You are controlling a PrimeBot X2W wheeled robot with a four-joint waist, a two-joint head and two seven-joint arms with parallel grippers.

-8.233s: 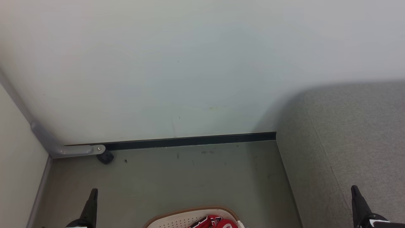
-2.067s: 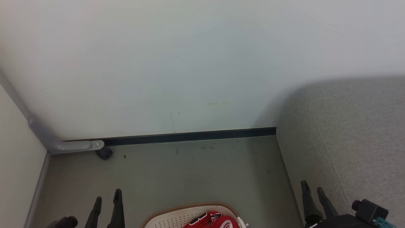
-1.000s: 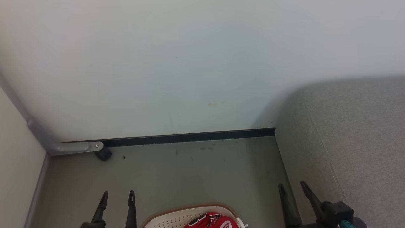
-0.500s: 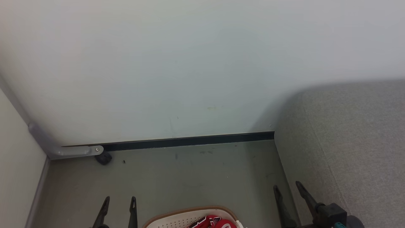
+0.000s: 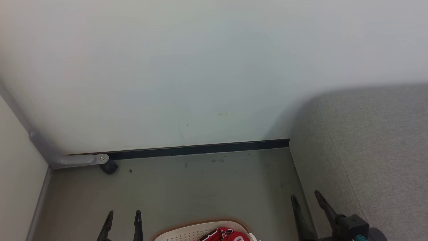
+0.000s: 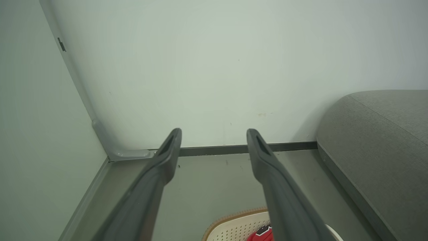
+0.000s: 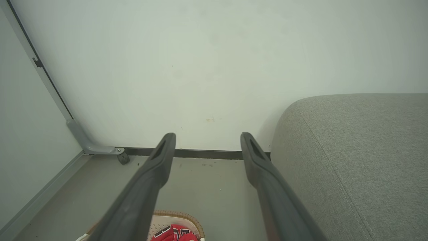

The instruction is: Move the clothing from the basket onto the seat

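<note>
Against the back of the scene stands the pale wall [image 5: 200, 67], and on the right the broad grey seat [image 5: 378, 150] runs up to it, with no red cloth on the part that shows. Below the wall lies the grey-green floor [image 5: 200, 187]. On it, at the bottom edge of the head view, sits the cream basket [image 5: 187, 232] with its brown rim, only its far end in sight. The clothing [image 5: 227, 234], red with white, lies inside the basket, so nothing appears to have been moved across yet. The left gripper [image 5: 124, 212] hangs just left of the basket, the right gripper [image 5: 305, 195] between the basket and the seat's side. Each has its two dark fingers spread wide with nothing between them. The step in hand looks like the approach for the first pick. The next move likely calls for tipping a gripper down into the basket, pinching a fold of the soft cloth, lifting it clear of the rim and carrying it right over the seat.
</note>
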